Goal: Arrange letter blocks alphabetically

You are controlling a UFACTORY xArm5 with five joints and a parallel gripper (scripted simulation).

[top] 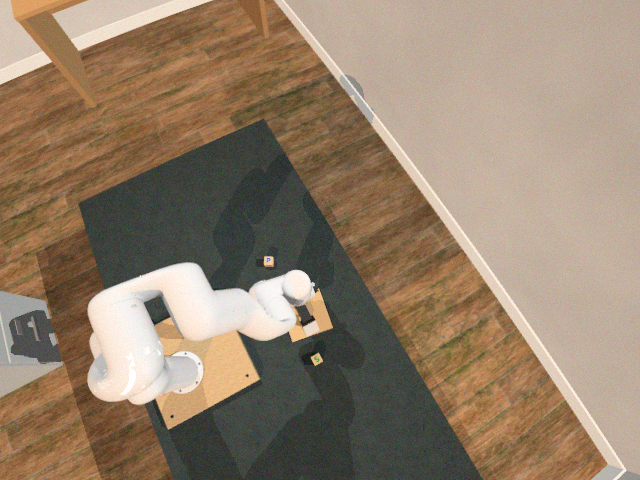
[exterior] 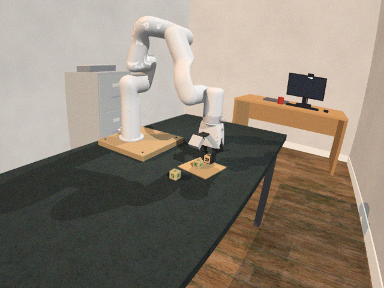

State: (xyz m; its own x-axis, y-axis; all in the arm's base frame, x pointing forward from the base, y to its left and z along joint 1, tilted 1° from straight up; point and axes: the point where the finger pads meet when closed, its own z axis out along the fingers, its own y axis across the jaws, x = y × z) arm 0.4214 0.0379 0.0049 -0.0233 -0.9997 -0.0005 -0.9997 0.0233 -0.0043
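Observation:
A small tan mat [exterior: 202, 168] lies on the dark table; it also shows in the top view [top: 310, 322], partly under my wrist. My gripper [exterior: 208, 155] is shut on a wooden block [exterior: 207, 159] with dark marks, held just above the mat's far part. A block with a green K on its side [exterior: 197, 163] sits on the mat next to it. A block with green marks [exterior: 174, 174] lies on the table off the mat, and shows an S on top in the top view [top: 316, 359]. A block with a blue P on top [top: 268, 260] lies off the mat, hidden in the side view.
The arm's wooden base plate [exterior: 141, 144] stands behind the mat. The table's right edge [exterior: 263, 173] runs close past the mat. A grey cabinet [exterior: 93, 102] and a desk with a monitor [exterior: 305, 86] stand away from the table.

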